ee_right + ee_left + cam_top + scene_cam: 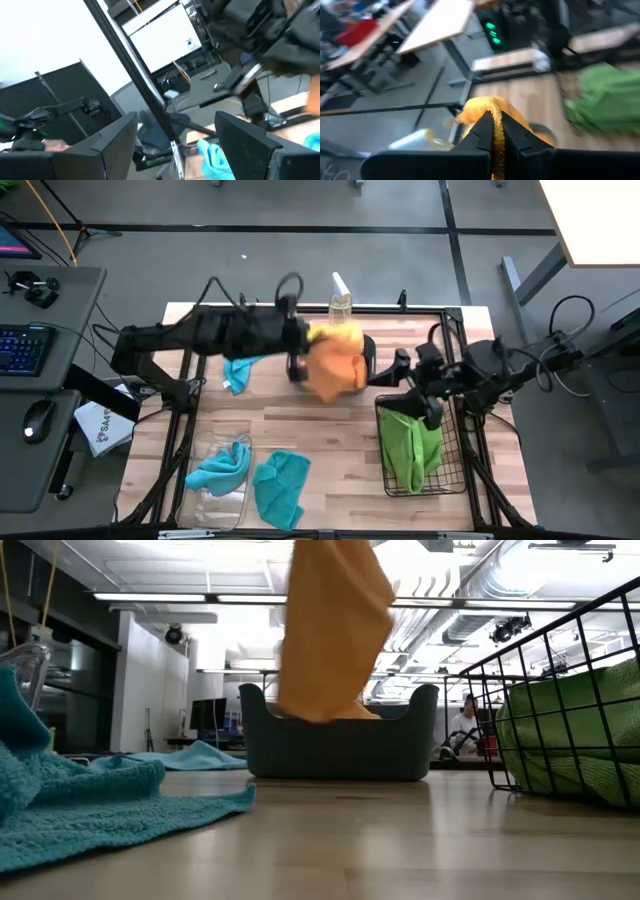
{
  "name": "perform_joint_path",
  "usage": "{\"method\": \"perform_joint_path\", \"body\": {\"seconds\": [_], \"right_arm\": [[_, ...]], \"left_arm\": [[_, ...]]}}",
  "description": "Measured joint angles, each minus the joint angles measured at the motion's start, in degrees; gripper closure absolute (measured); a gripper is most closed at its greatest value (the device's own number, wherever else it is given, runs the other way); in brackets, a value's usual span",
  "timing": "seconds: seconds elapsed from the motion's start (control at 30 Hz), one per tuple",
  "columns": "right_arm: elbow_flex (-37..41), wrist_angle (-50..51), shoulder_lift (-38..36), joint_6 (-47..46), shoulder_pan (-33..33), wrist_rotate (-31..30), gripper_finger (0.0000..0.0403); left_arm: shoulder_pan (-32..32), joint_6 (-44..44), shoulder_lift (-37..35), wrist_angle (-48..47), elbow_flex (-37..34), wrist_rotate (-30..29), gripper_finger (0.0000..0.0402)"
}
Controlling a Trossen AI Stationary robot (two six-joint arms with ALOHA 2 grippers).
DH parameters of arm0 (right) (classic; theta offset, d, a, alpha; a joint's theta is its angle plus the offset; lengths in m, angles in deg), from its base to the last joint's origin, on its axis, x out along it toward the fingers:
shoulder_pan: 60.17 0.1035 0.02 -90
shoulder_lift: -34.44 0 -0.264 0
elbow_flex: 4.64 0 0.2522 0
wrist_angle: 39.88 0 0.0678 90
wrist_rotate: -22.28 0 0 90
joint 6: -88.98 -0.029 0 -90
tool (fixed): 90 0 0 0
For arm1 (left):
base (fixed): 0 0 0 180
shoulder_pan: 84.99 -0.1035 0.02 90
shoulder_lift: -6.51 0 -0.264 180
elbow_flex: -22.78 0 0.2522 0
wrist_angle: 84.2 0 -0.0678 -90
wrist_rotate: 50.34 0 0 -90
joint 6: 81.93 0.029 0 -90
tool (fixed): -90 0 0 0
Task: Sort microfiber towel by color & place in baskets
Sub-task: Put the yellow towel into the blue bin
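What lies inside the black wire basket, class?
A green towel fills the black wire basket, draped against its mesh wall. Whatever lies beneath the towel is covered.

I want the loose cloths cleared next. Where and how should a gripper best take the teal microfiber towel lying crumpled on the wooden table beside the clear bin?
Probably from straight above, pinching a raised fold near the middle of the teal microfiber towel. It lies crumpled and low on the wooden table, so its edges offer little to grip, and the clear plastic bin crowds one side.
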Motion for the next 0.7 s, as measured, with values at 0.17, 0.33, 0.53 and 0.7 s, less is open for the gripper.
{"method": "perform_joint_path", "body": {"seconds": [0.17,0.33,0.53,0.7], "right_arm": [[0.0,0.28,-1.25,1.06,0.0,-1.25,0.0139],[0.0,1.36,-1.35,1.26,0.74,-1.27,0.0139],[0.0,3.06,-1.35,1.34,2.52,-2.56,0.0139],[0.0,4.94,-1.35,1.45,2.99,-4.77,0.0139]], "left_arm": [[-6.53,0.5,-0.14,6.0,-1.32,1.3,0.0401],[-9.84,-3.93,0.18,9.63,-7.77,6.8,0.0401],[-7.87,-12.18,0.17,15.7,-18.83,11.4,0.0401],[-3.65,-18.19,0.16,32.22,-27.62,15.37,0.0401]]}}
